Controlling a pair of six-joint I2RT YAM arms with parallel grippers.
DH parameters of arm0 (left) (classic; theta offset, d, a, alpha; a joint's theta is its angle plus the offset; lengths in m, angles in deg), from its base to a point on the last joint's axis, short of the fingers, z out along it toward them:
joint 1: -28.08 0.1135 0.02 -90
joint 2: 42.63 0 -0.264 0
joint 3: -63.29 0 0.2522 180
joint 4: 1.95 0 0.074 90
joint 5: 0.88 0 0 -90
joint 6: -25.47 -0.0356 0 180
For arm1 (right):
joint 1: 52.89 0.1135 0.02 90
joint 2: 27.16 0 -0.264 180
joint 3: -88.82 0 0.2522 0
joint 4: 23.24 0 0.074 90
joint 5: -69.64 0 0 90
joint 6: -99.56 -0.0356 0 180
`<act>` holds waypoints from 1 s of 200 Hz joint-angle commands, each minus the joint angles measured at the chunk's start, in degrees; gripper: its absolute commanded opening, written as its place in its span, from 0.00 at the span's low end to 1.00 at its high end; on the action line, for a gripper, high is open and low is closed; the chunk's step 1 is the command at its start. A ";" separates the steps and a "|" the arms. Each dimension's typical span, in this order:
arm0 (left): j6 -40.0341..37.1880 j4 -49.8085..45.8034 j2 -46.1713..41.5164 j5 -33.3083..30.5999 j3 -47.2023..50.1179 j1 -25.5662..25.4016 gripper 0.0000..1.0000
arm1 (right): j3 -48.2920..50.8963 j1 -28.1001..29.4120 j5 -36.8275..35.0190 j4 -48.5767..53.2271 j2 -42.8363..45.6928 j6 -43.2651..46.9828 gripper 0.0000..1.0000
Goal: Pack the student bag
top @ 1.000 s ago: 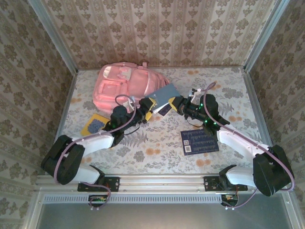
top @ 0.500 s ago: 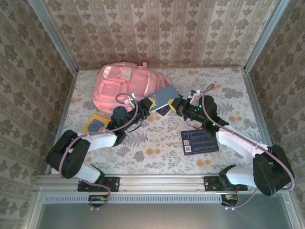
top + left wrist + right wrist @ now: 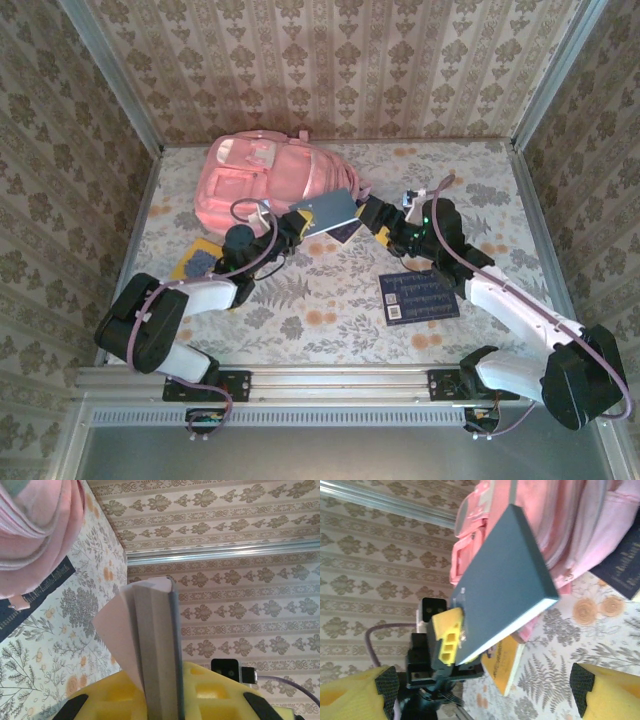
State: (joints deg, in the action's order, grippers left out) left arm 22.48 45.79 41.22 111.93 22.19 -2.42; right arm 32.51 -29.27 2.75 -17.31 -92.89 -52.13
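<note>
the floral table (image 3: 330,330) bears the student bag (image 3: 260,180), a yellow book (image 3: 198,262) and a navy book (image 3: 418,296).

One pink student bag (image 3: 262,175); four books (image 3: 330,209) in all.

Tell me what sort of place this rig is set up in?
Probably a small staged test booth, not a real room: beige damask wallpaper panels close in three sides, bare aluminium rails frame them, and the floral-print tabletop holds a soft pink fabric backpack and a flat dark blue book.
</note>
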 commanded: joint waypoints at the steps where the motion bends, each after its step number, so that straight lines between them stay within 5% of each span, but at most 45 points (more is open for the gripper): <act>1: -1.68 3.94 -1.92 7.69 -0.73 1.61 0.00 | -2.93 -2.23 6.01 6.13 -1.57 6.30 0.92; 40: -2.39 6.17 -3.20 16.97 0.22 2.90 0.00 | -7.62 -5.35 19.30 8.96 -5.10 10.68 0.92; 75: -3.27 7.15 -5.83 20.78 2.02 2.98 0.00 | -6.58 -5.51 31.08 -0.11 -9.17 4.64 0.92; 116: -0.92 11.26 -6.07 23.14 1.85 2.91 0.00 | -2.44 -5.29 32.62 -9.99 -9.17 -1.17 0.88; 143: -0.89 11.32 -4.84 23.90 1.20 2.31 0.00 | 0.22 -3.70 32.66 -19.59 -9.23 -6.42 0.76; 200: -1.30 11.95 -1.65 24.57 -0.80 -1.18 0.00 | -0.26 -1.21 30.59 -22.37 -10.27 -7.99 0.50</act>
State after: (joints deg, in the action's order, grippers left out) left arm 21.40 53.87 38.71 134.73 23.77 -2.58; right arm 32.43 -31.20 32.89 -34.36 -102.27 -58.10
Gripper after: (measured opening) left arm 0.147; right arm 0.537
